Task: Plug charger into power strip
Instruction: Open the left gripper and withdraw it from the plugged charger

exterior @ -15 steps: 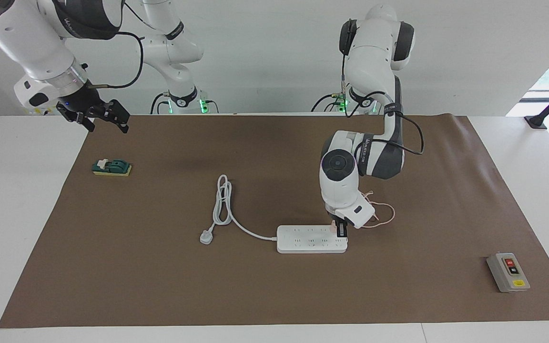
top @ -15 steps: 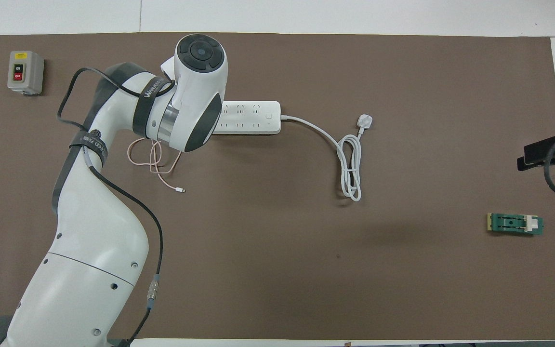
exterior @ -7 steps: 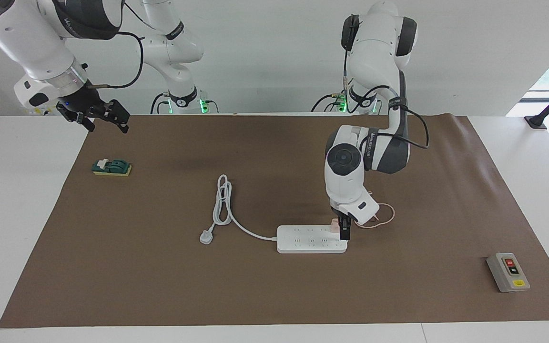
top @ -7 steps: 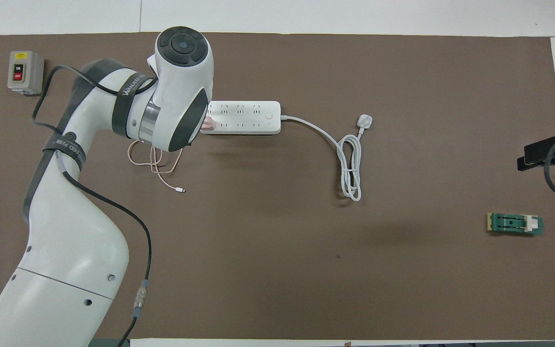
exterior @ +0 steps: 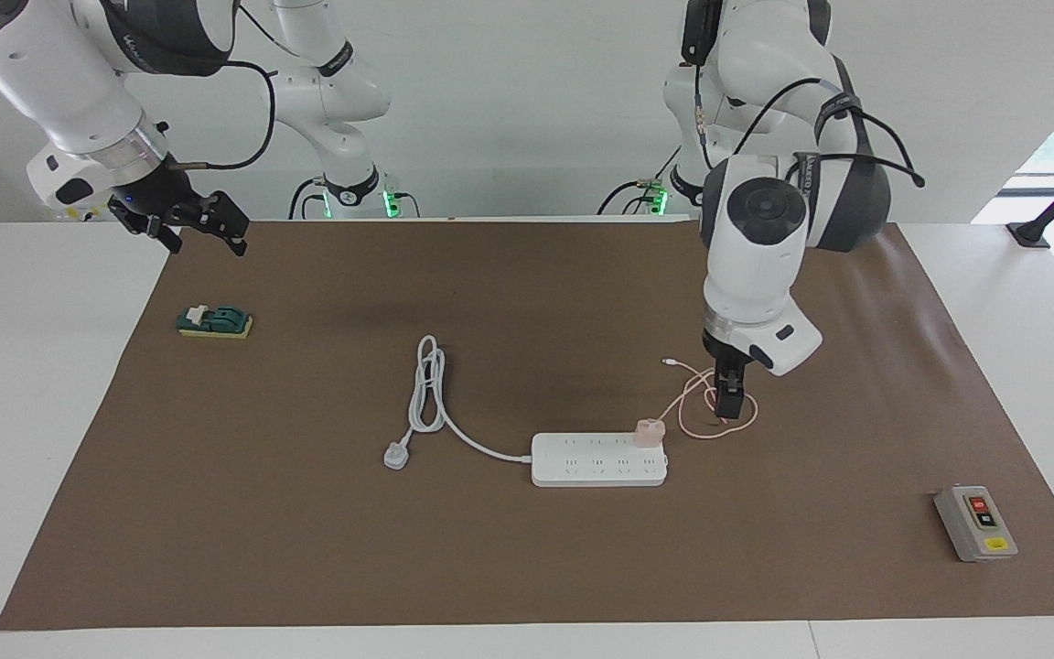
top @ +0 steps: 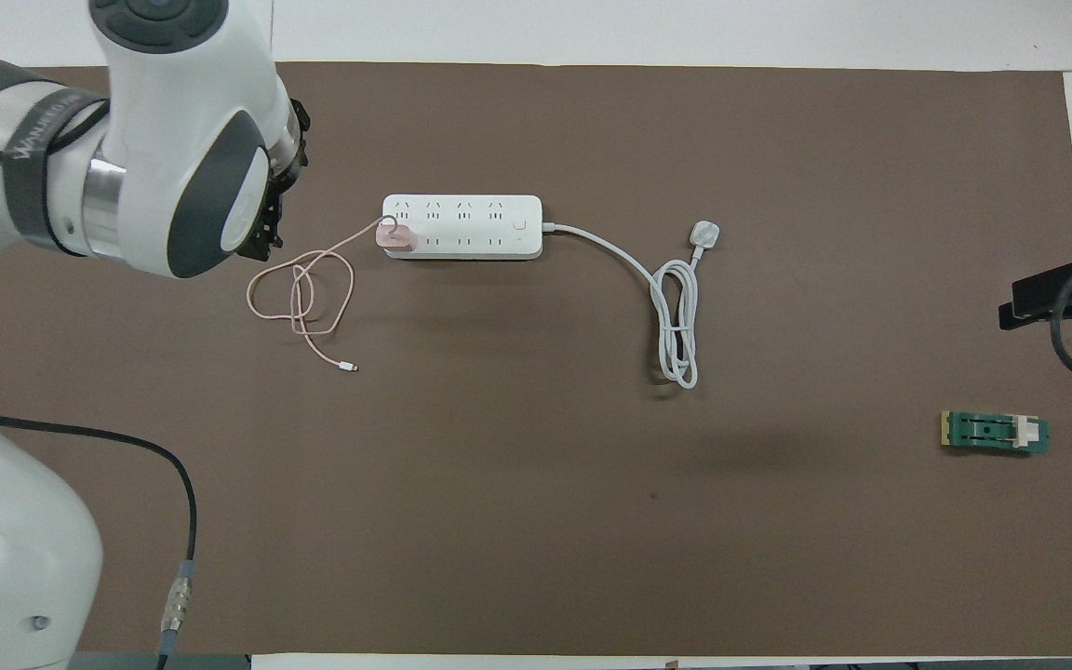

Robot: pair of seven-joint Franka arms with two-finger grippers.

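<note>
white table [exterior: 33, 384], brown mat [exterior: 527, 567], power strip [exterior: 596, 469]

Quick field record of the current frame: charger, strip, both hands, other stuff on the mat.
charger: pink cube seated on the power strip, at the end toward the left arm
charger cable: loose loops on the mat beside that end
strip cord: white, coiled, plug lying unplugged on the mat
left hand: open, empty, raised over the cable loops
right hand: open, empty, waiting over the mat edge at the right arm's end
other: grey switch box; green block
task state: charger appears plugged in
</note>
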